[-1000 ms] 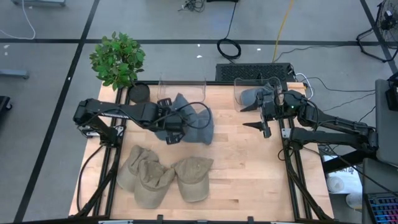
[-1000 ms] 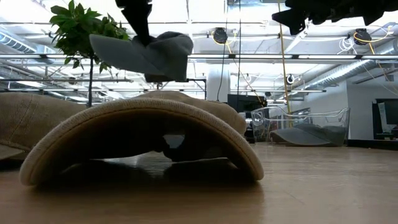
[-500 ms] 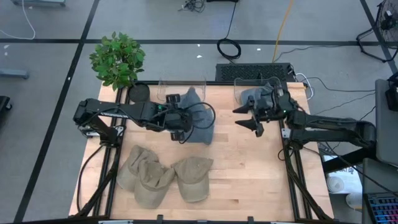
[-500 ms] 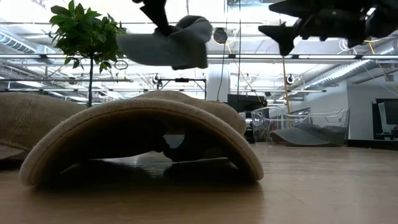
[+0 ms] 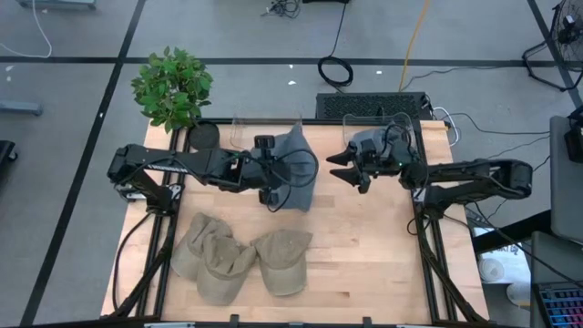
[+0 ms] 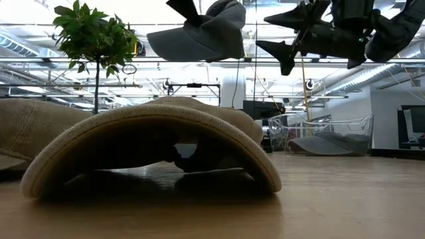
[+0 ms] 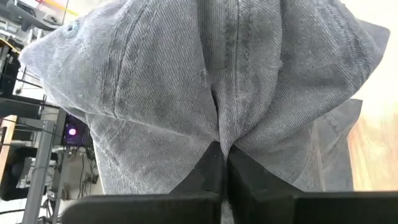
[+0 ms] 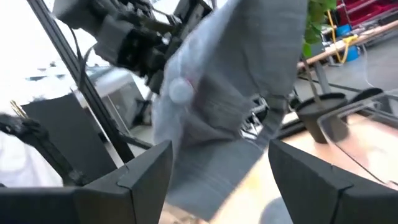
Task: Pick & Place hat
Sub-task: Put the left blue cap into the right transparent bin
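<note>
Left gripper [image 5: 271, 179] is clenching the grey hat [image 5: 293, 169], holding it in the air above the table [image 5: 364, 246] near the far edge. Right gripper [image 5: 347, 168] is hanging beside it with fingers spread, grasping nothing. Three tan hats [image 5: 239, 258] are lying near the front.

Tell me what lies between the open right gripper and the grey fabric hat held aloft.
Nothing: in the high view, only bare wooden tabletop shows between the right gripper and the grey hat pinched by the left gripper.

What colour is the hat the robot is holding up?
Grey; the hat shows best in the left wrist view.
</note>
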